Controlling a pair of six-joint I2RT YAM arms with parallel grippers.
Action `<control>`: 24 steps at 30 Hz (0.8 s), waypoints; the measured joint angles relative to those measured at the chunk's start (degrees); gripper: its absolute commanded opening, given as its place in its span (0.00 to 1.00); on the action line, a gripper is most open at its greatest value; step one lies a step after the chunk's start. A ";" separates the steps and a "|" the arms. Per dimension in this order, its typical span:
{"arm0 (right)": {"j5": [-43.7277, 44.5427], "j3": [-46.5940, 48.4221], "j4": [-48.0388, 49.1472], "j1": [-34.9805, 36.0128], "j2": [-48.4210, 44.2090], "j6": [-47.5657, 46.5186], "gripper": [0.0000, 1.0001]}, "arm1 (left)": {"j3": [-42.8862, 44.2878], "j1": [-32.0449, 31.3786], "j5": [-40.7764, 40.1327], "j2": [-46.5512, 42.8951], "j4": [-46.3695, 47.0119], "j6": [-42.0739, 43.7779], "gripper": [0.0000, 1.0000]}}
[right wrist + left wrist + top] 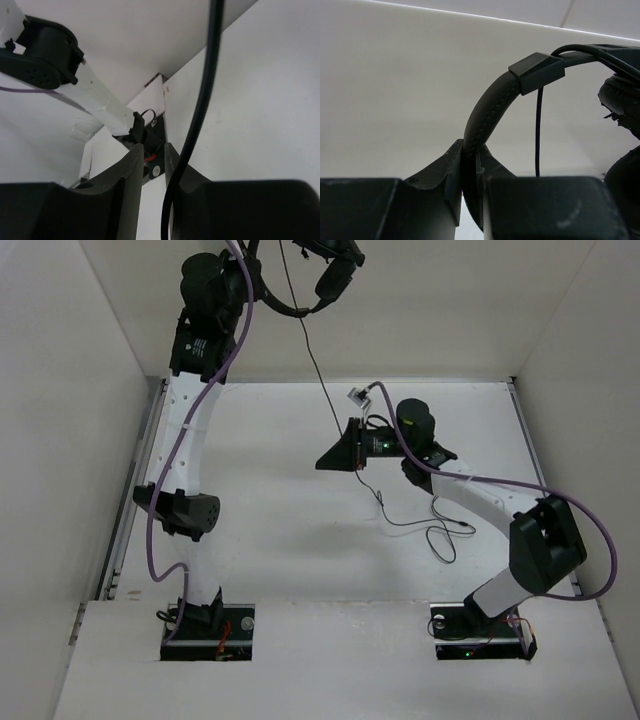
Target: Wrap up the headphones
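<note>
— What are we taking in first, starting with the biggest thing?

— We are looking down on the white counter [270, 530]. The left arm [190, 440] is stretching far up toward the back wall [450, 310], and the right arm [480, 502] is bending in over the middle of the counter.

— And where are the headphones sitting?

— The headphones [333, 282] are hanging in the air at the tip of the left arm, well above the far end of the counter (the top edge of the overhead view is cutting part of them off).

— How are we holding them?

— The left fingers [454, 175] are pinching the padded headband [490, 110] tightly, with only a narrow gap showing between them. In the left wrist view an earcup [620, 100] is showing off to the right.

— Where is the cable running?

— The cable [319, 375] is dropping from the headphones down to the right fingers [134, 165]. Past them it is lying in loose loops on the counter beside the right arm.

— Are the right fingers gripping it?

— They are standing narrowly apart. The cable is crossing one fingertip and slipping into the gap, which is looking wider than the cable, so we are not seeing it pinched.
</note>
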 measured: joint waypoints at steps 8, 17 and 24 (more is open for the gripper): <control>-0.11 0.17 -11.08 2.64 -0.35 -9.38 0.08 | -0.37 -0.68 -5.84 0.26 1.73 4.13 0.03; 2.14 0.17 -13.97 -3.21 -1.64 -12.83 0.04 | -1.68 -1.68 -6.67 -0.09 2.25 5.84 0.03; 3.85 0.17 -14.05 -5.29 -2.23 -13.25 0.03 | -3.52 -2.97 -6.75 -0.70 2.21 6.40 0.03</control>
